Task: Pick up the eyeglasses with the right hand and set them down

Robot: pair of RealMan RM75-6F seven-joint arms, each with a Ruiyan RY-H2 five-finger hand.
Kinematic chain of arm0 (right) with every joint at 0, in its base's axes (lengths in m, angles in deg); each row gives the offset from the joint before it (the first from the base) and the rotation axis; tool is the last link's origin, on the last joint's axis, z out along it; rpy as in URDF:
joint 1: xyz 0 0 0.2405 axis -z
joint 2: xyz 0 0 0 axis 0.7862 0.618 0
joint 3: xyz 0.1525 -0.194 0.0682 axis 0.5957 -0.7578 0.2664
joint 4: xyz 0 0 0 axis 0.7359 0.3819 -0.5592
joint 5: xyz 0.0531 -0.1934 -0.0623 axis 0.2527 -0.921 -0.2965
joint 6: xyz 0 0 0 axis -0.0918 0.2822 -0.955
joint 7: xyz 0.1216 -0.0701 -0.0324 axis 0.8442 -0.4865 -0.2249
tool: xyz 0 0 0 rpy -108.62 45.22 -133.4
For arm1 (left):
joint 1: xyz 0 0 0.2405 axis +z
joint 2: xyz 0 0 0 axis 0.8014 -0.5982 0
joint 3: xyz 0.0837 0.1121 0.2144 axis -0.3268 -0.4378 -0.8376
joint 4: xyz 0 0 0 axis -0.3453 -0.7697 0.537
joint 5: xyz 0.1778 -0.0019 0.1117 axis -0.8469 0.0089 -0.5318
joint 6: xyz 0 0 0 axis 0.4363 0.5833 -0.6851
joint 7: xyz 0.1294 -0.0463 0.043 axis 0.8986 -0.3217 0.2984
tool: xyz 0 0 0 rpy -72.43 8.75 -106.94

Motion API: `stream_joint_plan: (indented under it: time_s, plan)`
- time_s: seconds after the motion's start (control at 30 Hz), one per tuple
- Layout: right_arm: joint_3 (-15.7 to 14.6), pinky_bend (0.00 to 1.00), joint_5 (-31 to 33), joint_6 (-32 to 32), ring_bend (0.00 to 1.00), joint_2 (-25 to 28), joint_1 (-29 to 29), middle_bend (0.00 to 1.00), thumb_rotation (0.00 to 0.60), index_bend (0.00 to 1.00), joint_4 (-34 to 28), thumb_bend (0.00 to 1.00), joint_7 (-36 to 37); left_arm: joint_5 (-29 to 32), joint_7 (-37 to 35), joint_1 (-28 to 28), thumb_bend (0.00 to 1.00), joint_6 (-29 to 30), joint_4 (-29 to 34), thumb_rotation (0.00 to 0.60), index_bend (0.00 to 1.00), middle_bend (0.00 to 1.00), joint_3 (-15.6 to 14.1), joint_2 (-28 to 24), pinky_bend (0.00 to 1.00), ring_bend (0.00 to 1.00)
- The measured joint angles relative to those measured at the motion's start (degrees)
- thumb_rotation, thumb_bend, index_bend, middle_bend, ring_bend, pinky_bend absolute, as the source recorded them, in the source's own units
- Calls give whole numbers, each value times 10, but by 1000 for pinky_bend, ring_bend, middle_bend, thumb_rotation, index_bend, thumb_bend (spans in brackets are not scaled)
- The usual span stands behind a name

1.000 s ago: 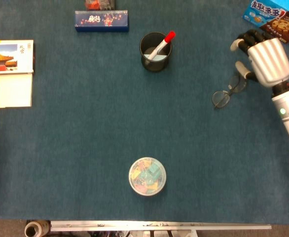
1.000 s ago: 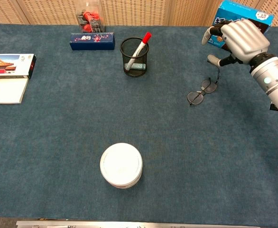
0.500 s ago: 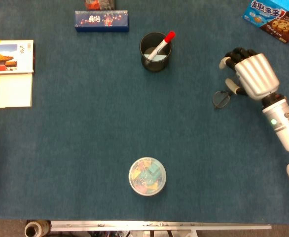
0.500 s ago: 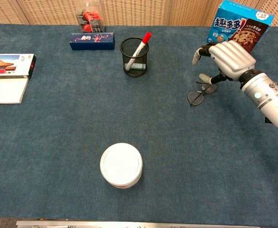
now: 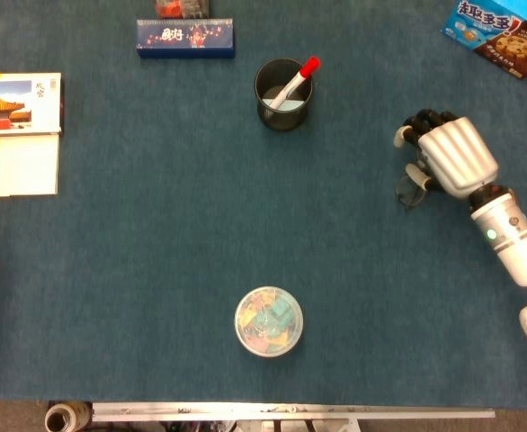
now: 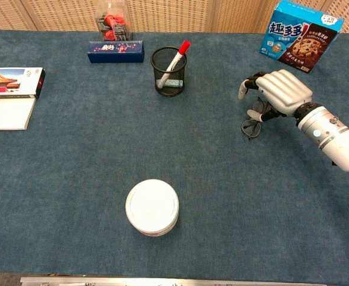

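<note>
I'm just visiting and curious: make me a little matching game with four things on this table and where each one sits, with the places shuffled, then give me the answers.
Things:
1. eyeglasses
2. red-capped marker
3. cookie box
4. round container

Places:
A. standing in the black mesh cup
B. near edge of the table, about the middle
C. under the right hand
D. far right corner of the table

Pairs: 1-C, 2-A, 3-D, 4-B
</note>
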Motion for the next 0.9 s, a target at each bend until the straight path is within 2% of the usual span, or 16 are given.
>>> stream_joint_plan:
  time_s: [0.6,0.77,0.9]
  plan:
    - [-6,418,-9,-1,278,-13,5,393,600,428,26,274,12,1,-4,1,333,-1,-3,600,466,401,0,0,453,310]
    - [7,418,-9,34,278,11,7,393,600,428,-3,274,8,1,-1,-2,333,-2,0,600,466,401,2,-2,453,310]
    - [15,418,-11,62,278,49,13,393,600,428,-53,275,-11,-1,3,-5,333,-4,4,600,466,401,3,-3,453,310]
